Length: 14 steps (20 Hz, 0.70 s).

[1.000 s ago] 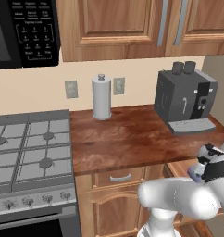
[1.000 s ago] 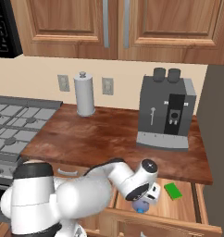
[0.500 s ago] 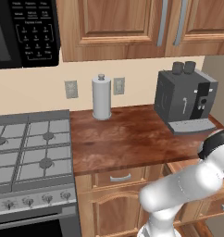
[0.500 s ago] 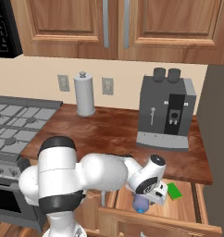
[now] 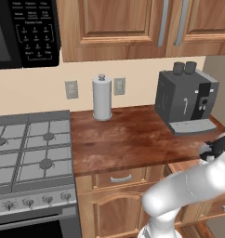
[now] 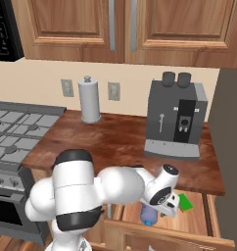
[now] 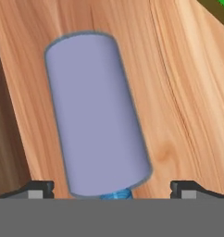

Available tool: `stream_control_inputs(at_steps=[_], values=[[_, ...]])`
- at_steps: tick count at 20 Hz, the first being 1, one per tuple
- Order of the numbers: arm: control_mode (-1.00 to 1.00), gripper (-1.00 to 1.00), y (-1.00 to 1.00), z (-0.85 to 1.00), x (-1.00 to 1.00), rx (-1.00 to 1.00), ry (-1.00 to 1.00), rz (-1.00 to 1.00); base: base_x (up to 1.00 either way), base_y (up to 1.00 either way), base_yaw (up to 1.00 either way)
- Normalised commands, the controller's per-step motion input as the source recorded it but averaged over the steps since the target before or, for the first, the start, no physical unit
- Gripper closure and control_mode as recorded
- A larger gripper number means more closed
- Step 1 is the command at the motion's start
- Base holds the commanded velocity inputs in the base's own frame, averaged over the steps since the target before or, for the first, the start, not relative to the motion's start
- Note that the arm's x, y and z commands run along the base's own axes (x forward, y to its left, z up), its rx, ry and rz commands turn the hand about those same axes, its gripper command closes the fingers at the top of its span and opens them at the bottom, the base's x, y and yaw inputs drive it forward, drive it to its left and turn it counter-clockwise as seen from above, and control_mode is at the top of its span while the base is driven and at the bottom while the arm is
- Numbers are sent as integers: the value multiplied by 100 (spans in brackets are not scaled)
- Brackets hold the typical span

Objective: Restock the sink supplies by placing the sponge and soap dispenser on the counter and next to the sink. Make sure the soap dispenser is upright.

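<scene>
Soap dispenser (image 7: 97, 113), pale lavender cylinder with blue pump end, lies on its side on wooden floor of open drawer (image 6: 199, 223) below counter (image 6: 115, 142). Sponge (image 6: 184, 203), green, flat in same drawer, just beside dispenser, apart from it. Hand (image 7: 111, 190) close to dispenser, fingers (image 7: 37, 189) spread wide with body ahead of them, not pinching it. Coffee machine (image 6: 175, 117) and paper towel roll (image 6: 89, 100) stand on counter.

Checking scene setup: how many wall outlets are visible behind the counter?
2: one outlet left of the paper towel holder, the other outlet right of it. More may be hidden behind the coffee machine.
</scene>
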Motion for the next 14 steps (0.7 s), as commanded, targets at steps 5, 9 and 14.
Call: stream_control_inputs(at_steps=[5,9,14], values=[[-100,-100,1,0,0,-5,3,5,0,0,0],[-100,-100,19,-4,-1,-7,4,13,0,0,0],[-100,-100,32,-16,-8,-4,0,19,0,0,0]])
